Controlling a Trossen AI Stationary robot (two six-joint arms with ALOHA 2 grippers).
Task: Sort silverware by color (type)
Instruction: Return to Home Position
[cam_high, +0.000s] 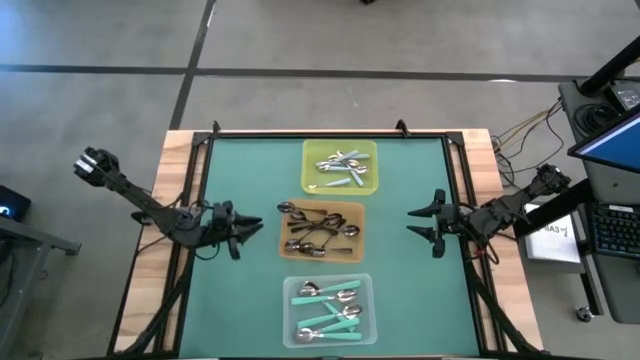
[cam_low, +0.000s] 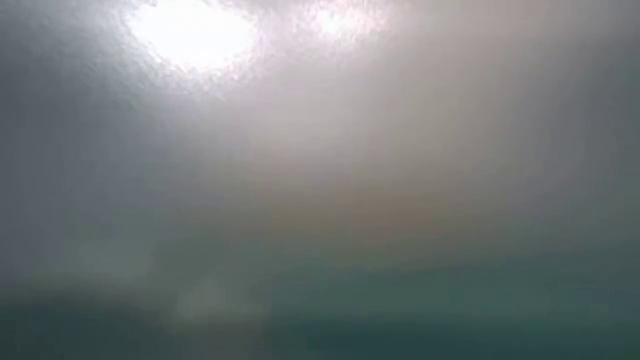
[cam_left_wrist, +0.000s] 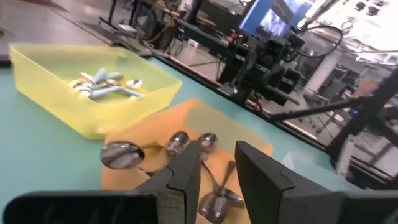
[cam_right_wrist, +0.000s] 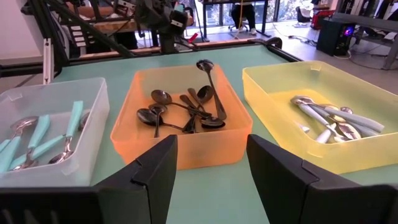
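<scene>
Dark spoons: black metal, tangled heap, handles crossing, all inside orange tray. One of them tilted against tray wall, bowl poking above rim. At 12 o'clock from heap, pale-handled spoons: silver bowls, loose pile in yellow tray. At 6 o'clock, teal-handled spoons: silver bowls, lying flat, roughly side by side, in clear tray.

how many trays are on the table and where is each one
3, in one line down the green mat in the high view: yellow tray at the top, orange tray in the middle, clear tray at the bottom. None looks hidden.
</scene>
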